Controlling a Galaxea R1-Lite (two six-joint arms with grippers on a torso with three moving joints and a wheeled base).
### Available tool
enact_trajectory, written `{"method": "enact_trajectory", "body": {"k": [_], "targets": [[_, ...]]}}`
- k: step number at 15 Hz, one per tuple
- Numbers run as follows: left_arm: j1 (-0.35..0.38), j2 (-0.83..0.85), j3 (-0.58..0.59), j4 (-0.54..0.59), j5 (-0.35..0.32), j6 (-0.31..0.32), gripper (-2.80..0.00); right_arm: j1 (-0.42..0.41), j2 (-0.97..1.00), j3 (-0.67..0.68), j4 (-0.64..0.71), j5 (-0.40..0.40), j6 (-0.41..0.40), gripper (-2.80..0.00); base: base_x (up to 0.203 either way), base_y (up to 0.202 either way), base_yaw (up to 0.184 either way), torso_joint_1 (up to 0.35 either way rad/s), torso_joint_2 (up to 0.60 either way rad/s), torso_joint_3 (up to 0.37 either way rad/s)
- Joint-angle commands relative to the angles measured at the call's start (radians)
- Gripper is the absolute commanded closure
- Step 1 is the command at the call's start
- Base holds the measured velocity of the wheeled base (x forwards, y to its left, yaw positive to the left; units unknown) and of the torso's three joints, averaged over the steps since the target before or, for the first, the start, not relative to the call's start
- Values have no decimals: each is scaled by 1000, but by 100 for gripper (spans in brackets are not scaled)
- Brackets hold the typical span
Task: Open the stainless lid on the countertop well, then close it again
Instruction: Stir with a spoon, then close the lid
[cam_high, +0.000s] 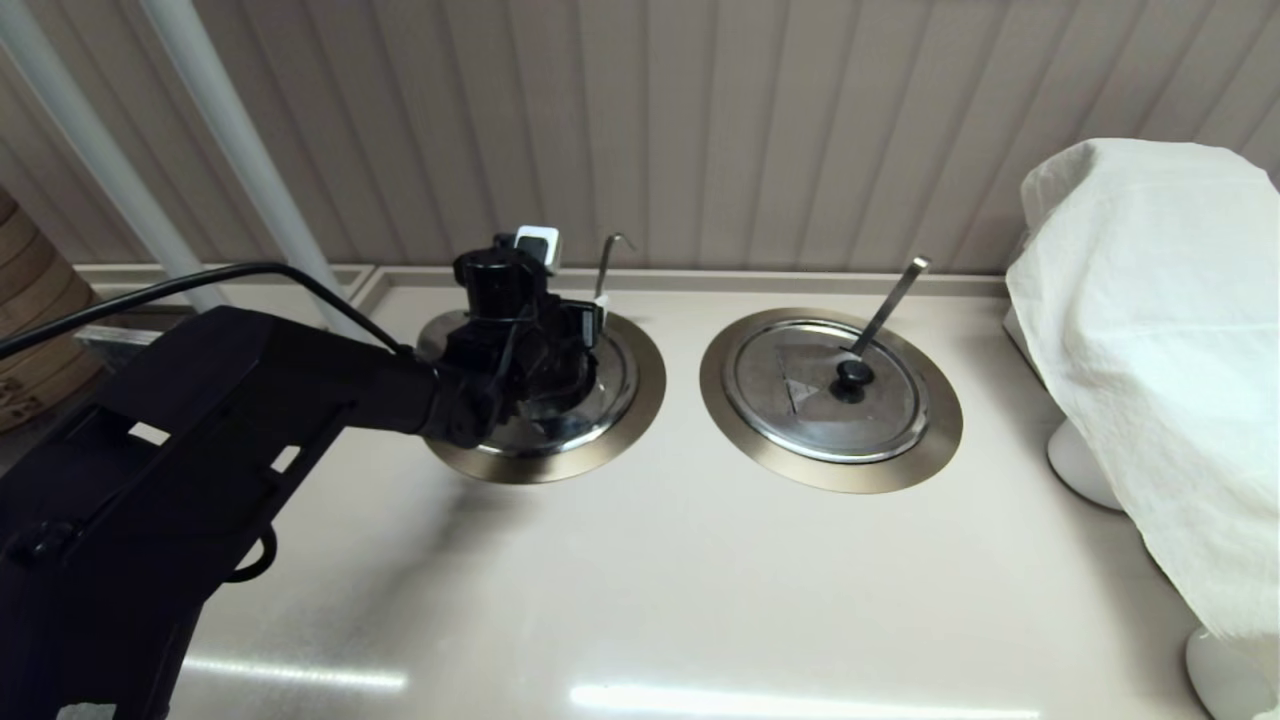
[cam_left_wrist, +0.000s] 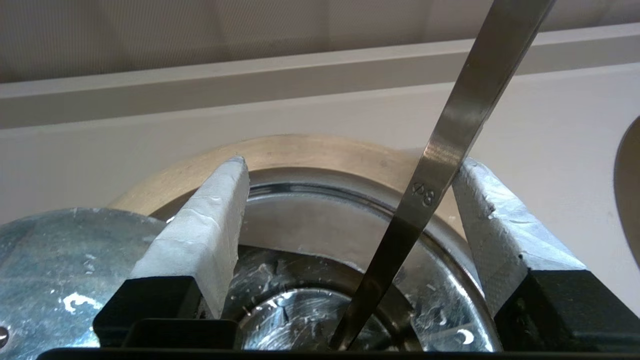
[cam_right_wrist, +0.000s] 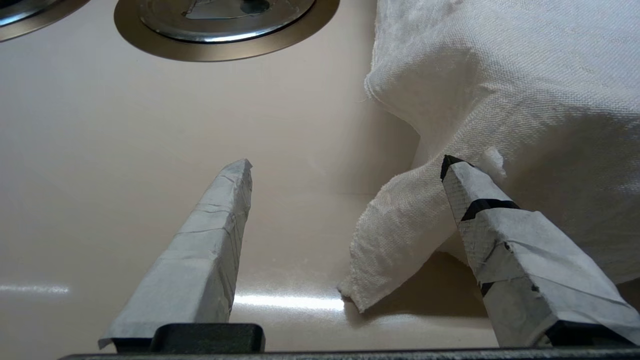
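Note:
My left gripper (cam_high: 578, 328) (cam_left_wrist: 352, 162) hovers open over the left countertop well (cam_high: 640, 400) (cam_left_wrist: 310, 150), a round well with a wide bronze ring. The stainless lid (cam_high: 612, 385) (cam_left_wrist: 450, 310) shows as shiny steel under the arm. Its black knob is hidden, and I cannot tell whether it sits flat. The thin hook-tipped rod (cam_high: 607, 262) (cam_left_wrist: 450, 145) rises between the spread fingers, close to one finger (cam_left_wrist: 495, 225); nothing is gripped. My right gripper (cam_right_wrist: 347, 162) is out of the head view and hangs open over bare counter.
The twin lid (cam_high: 825, 390) with its flat straight handle (cam_high: 890, 300) fills the right ring. A white cloth (cam_high: 1150, 350) (cam_right_wrist: 500, 75) covers something at the far right, its corner near my right fingers. A bamboo steamer (cam_high: 30, 310) and white poles (cam_high: 250, 170) stand at the left.

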Motion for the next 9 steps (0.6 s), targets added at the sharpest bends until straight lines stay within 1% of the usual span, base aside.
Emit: {"method": "enact_trajectory", "body": {"k": [1, 3, 4, 5, 8, 9], "targets": [[7, -40, 71, -1, -21, 2, -280, 0, 0, 0, 0, 0, 0, -280, 0, 0, 0, 0, 0, 0], [9, -131, 206, 0, -136, 2, -280, 0, 0, 0, 0, 0, 0, -280, 0, 0, 0, 0, 0, 0], [9, -167, 252, 1, -171, 5, -280, 0, 0, 0, 0, 0, 0, -280, 0, 0, 0, 0, 0, 0], [7, -193, 294, 3, -192, 18, -280, 0, 0, 0, 0, 0, 0, -280, 0, 0, 0, 0, 0, 0], [10, -220, 404, -3, -292, 122, -280, 0, 0, 0, 0, 0, 0, -280, 0, 0, 0, 0, 0, 0], [25, -226, 410, -4, -297, 132, -280, 0, 0, 0, 0, 0, 0, -280, 0, 0, 0, 0, 0, 0]]}}
